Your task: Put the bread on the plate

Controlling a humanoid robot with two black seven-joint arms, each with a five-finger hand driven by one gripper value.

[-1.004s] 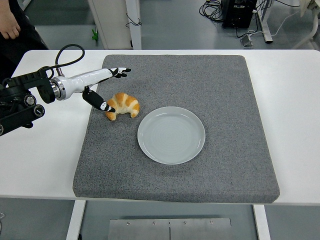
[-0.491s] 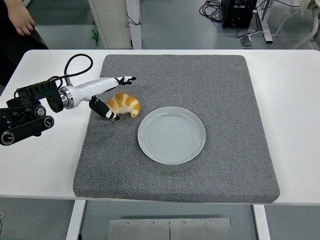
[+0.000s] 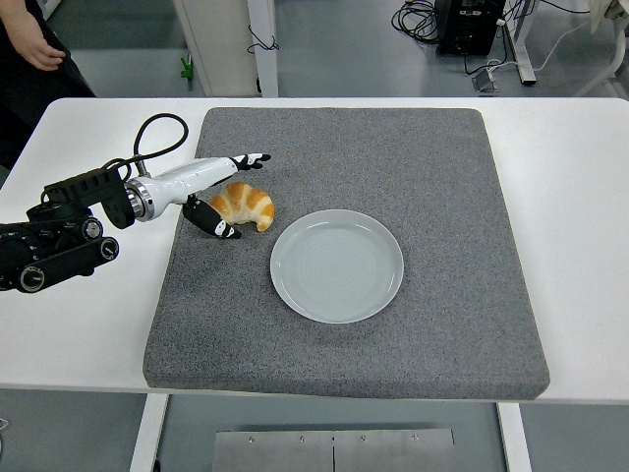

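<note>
I see a white table (image 3: 580, 246) carrying a large grey mat (image 3: 442, 187), with grey floor, cables and a table leg beyond; a person (image 3: 29, 44) is cut off at the top left corner. My left hand (image 3: 218, 193) reaches in over the mat's left side, fingers spread wide around the bread (image 3: 244, 205), one fingertip above it, the thumb at its lower left; whether they touch it I can't tell. The bread lies on the mat just beside the empty plate (image 3: 337, 265).
</note>
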